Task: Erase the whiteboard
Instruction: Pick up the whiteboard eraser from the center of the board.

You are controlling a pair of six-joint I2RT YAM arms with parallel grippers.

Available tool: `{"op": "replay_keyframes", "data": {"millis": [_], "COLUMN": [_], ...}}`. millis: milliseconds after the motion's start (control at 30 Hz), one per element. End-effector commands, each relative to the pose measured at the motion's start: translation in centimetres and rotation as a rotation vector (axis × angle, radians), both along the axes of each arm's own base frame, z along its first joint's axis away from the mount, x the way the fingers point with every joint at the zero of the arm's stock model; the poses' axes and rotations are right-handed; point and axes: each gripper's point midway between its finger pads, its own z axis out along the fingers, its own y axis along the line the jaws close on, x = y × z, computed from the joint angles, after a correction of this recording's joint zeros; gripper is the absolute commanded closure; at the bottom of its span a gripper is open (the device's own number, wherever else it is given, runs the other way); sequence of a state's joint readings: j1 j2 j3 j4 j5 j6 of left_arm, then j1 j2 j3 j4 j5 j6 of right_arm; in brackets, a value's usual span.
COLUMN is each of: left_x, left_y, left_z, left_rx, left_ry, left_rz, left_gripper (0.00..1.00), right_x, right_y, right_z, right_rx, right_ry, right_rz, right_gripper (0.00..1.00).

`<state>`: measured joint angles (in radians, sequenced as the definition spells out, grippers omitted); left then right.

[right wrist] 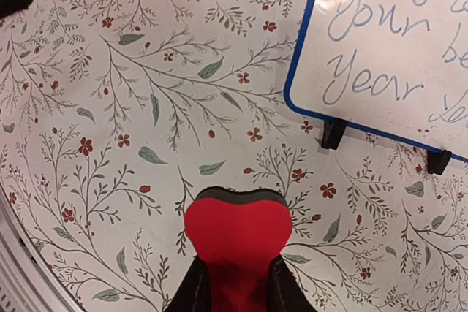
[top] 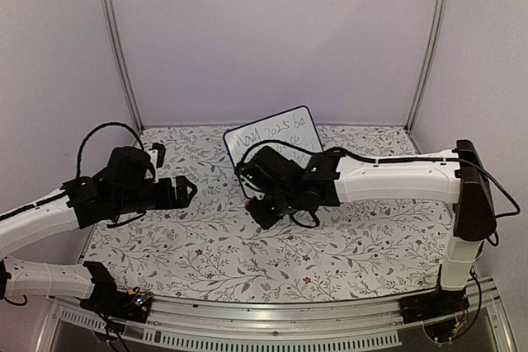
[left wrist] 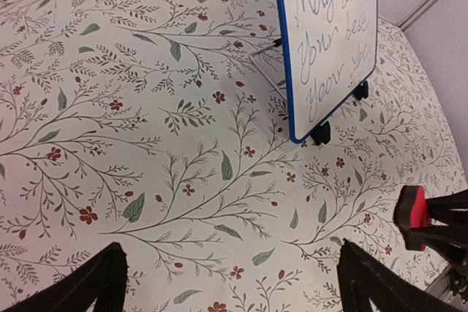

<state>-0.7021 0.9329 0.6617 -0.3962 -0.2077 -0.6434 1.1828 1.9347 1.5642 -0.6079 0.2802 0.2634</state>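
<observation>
The whiteboard (top: pixel 272 133) stands tilted on two black feet at the back of the table, with blue handwriting across it; it also shows in the left wrist view (left wrist: pixel 333 42) and the right wrist view (right wrist: pixel 387 42). My right gripper (top: pixel 262 208) hangs just in front of the board, shut on a red eraser (right wrist: pixel 238 235) whose dark felt edge points toward the board. The eraser is squeezed into a heart shape between the fingers (right wrist: pixel 191 290), apart from the board. The same eraser (left wrist: pixel 411 207) appears at the right of the left wrist view. My left gripper (top: pixel 188 190) stands open and empty, left of the board, above the cloth (left wrist: pixel 230 268).
A floral cloth (top: pixel 214 245) covers the table. Pale walls and metal posts (top: pixel 120 47) close in the back and sides. A metal rail (top: pixel 272 323) runs along the near edge by the arm bases.
</observation>
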Motion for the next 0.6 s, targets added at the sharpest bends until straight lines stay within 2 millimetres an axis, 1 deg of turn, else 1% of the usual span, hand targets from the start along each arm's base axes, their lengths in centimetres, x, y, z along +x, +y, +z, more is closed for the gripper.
{"op": "replay_keyframes", "data": {"millis": [0,33,67,100,133,200,233,267,333,400,500,567], "left_x": [0.7,0.7,0.8,0.8,0.9,1.1,1.2,1.2,1.5,1.6,1.7,1.6], "left_y": [0.0,0.0,-0.1,-0.2,-0.3,-0.5,-0.6,-0.8,-1.1,-1.8,-3.1,-3.9], "left_z": [1.1,1.0,1.0,1.1,1.0,1.4,1.4,1.3,0.9,0.0,-1.5,-2.1], "left_rx": [0.009,0.007,0.002,-0.004,-0.003,-0.009,-0.012,-0.013,-0.018,-0.023,-0.053,-0.065], "left_ry": [-0.023,-0.021,-0.022,-0.022,-0.019,-0.023,-0.025,-0.025,-0.023,-0.005,0.032,0.052], "left_rz": [0.001,0.001,-0.001,-0.003,-0.002,-0.004,-0.005,-0.009,-0.017,-0.035,-0.067,-0.087], "left_gripper": [0.00,0.00,0.00,0.00,0.00,0.00,0.00,0.00,0.00,0.00,0.00,0.00], "right_x": [2.5,2.8,3.2,3.5,3.8,4.2,4.4,4.4,4.5,4.5,4.3,4.1], "right_y": [-3.0,-3.9,-4.7,-5.5,-6.2,-7.7,-8.2,-8.9,-9.9,-10.8,-11.9,-12.2], "right_z": [5.4,6.7,7.1,8.1,8.6,10.5,10.9,11.7,12.0,12.2,11.6,11.3], "right_rx": [0.099,0.135,0.149,0.175,0.188,0.234,0.243,0.265,0.283,0.302,0.310,0.324], "right_ry": [-0.132,-0.150,-0.158,-0.170,-0.175,-0.203,-0.216,-0.230,-0.250,-0.261,-0.262,-0.253], "right_rz": [-0.088,-0.106,-0.125,-0.144,-0.160,-0.191,-0.205,-0.216,-0.232,-0.244,-0.259,-0.266], "right_gripper": [0.85,0.85,0.85,0.86,0.86,0.86,0.86,0.86,0.86,0.86,0.86,0.86]}}
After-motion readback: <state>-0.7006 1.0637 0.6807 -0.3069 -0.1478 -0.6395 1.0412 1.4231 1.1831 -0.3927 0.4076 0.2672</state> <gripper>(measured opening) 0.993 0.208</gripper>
